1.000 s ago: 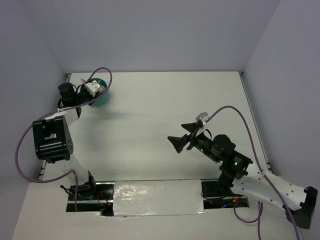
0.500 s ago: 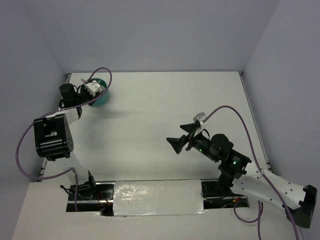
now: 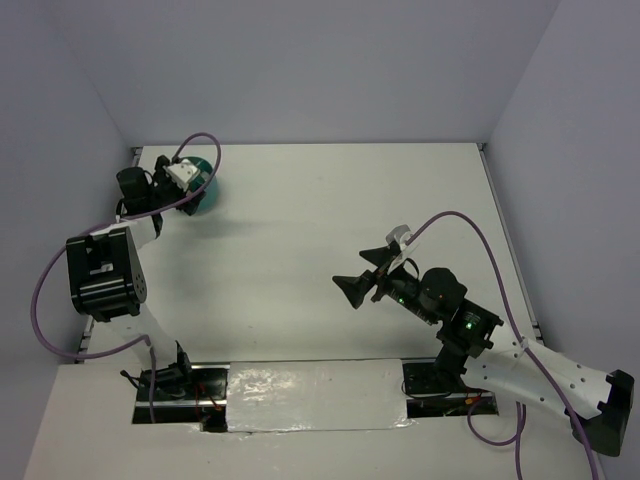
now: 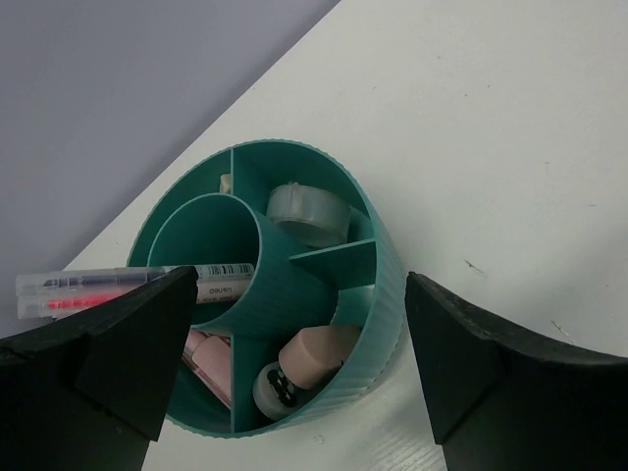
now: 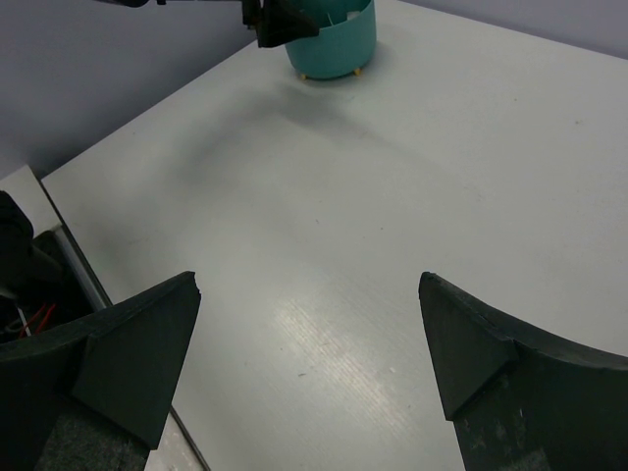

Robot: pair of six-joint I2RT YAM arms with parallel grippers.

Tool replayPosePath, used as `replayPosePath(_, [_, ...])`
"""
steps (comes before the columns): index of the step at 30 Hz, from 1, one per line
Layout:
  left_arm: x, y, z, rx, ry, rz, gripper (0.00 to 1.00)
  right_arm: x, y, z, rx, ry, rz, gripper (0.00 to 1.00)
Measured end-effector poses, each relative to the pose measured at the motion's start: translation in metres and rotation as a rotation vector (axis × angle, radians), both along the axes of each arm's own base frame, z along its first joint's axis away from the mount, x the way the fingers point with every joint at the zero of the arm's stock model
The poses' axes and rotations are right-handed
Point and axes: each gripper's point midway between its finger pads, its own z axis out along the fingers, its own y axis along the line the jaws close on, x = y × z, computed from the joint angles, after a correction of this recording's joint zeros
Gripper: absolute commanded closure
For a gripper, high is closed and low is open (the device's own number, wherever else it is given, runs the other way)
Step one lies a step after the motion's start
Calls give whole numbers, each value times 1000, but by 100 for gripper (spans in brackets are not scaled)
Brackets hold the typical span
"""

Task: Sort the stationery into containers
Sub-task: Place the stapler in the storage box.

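The teal cup [image 4: 388, 285] stands at the table's far left corner [image 3: 205, 192], split into compartments around a central well. Inside lie a clear tape ring [image 4: 307, 211], two pens [image 4: 118, 289] across the well, a pink oblong piece [image 4: 209, 358] and a tan block [image 4: 319, 353] on a small white round piece [image 4: 278, 391]. My left gripper [image 4: 299, 343] hangs open right above the cup [image 3: 188, 176], a finger on either side, holding nothing. My right gripper [image 3: 355, 268] hovers open and empty over bare table at mid right [image 5: 309, 324]. The cup [image 5: 334, 39] shows far ahead of it.
Grey walls close in the white table [image 3: 320, 220] on the left, back and right. The cup sits near the left wall. Both arm bases and a shiny taped strip [image 3: 310, 395] line the near edge. Purple cables loop off each arm.
My left gripper's jaws have opened wide above the cup and its wrist has shifted slightly. The right arm has barely moved and has stayed open.
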Motion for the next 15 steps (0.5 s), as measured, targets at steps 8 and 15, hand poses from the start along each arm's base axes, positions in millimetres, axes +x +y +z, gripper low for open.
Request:
replayPosePath(8, [0, 4, 28, -67, -29, 62, 1, 0, 1, -2, -6, 4, 2, 0])
replayPosePath(15, [19, 44, 167, -347, -126, 398, 1, 9, -4, -9, -37, 20, -55, 0])
